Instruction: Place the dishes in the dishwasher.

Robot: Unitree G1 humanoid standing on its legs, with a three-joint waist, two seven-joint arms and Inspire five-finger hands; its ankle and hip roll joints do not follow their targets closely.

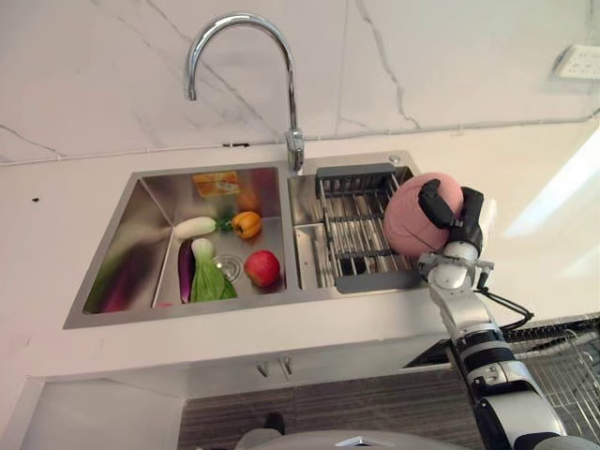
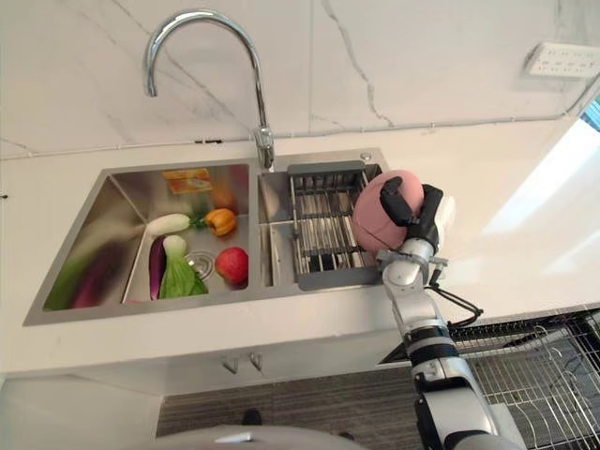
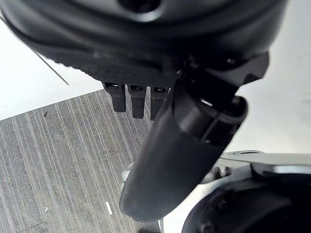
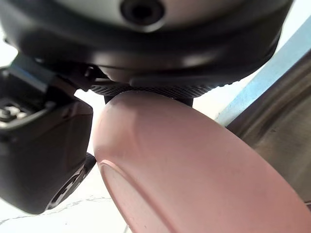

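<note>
My right hand is curled around a pink bowl, with the thumb over its outside, and holds it tilted on its side above the right end of the dark drying rack in the right basin of the sink. In the left basin lie a red apple, an orange pepper, an eggplant and a green leafy vegetable. My left hand hangs over the striped floor, its fingers relaxed.
</note>
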